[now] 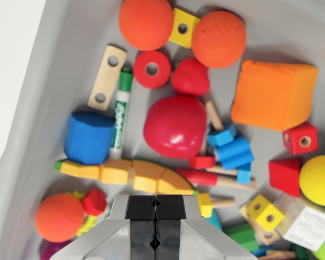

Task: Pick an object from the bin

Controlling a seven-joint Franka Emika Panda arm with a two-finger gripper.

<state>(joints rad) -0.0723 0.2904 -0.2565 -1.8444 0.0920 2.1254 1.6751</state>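
While the gripper sits at the near edge of the wrist view, its black pads are pressed together with nothing between them. It hangs above a grey bin crowded with toys. Just beyond the fingertips lies a curved yellow-orange segmented piece. A large red ball occupies the centre. To its left lie a green dry-erase marker and a blue block, touching. An orange foam cube sits to the right. Two orange balls flank a yellow holed block at the far side.
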